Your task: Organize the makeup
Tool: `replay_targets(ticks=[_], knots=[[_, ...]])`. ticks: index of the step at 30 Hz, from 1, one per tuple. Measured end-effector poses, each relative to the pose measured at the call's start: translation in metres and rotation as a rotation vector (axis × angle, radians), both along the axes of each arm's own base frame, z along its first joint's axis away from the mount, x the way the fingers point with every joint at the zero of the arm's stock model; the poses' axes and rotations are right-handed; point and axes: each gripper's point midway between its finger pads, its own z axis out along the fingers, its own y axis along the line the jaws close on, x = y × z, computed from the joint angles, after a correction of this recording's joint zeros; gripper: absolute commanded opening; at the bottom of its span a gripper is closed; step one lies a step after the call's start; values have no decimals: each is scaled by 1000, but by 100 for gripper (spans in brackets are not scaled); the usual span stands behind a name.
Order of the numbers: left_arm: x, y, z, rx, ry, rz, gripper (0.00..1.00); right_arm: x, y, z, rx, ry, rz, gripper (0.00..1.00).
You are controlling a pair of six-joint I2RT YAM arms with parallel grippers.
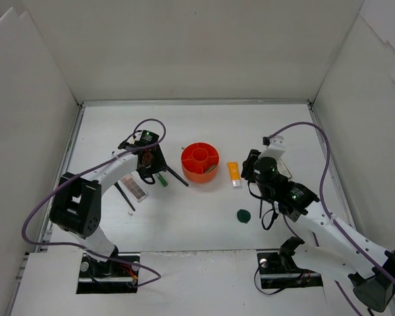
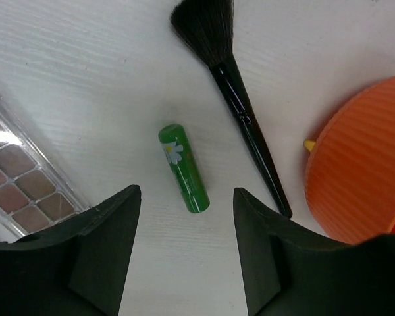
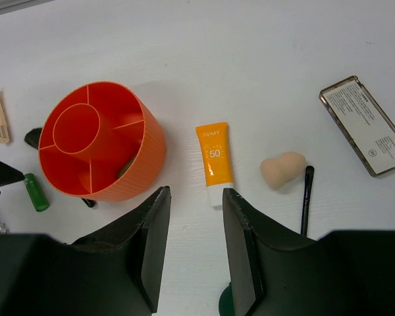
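Green daisy-printed tube lies flat between the brown-pink eyeshadow palette and a fluffy black brush, while over on the other side the orange tube rests label-up beside the beige sponge and a thin black brush.

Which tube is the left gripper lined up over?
The green daisy-printed tube, between the open fingers of the left gripper; the orange tube lies beyond the red-orange holder.
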Motion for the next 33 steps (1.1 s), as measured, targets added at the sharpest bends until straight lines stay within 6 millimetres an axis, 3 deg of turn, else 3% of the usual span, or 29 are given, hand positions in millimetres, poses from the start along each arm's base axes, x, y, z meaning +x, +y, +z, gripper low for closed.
replay_targets(ticks=[9, 17, 25, 30, 33], knots=[[4, -2, -32, 16, 82, 43, 47, -4, -8, 0, 10, -12, -12, 35], [3, -3, -47, 23, 120, 63, 29, -4, -12, -5, 4, -6, -24, 35], [10, -5, -48, 20, 106, 63, 0, -6, -14, -7, 3, -3, -25, 35], [9, -2, -41, 44, 87, 45, 0, -7, -15, -2, 14, -17, -25, 35], [7, -2, -19, 91, 28, -16, 0, -9, -17, 1, 21, -27, -27, 35]])
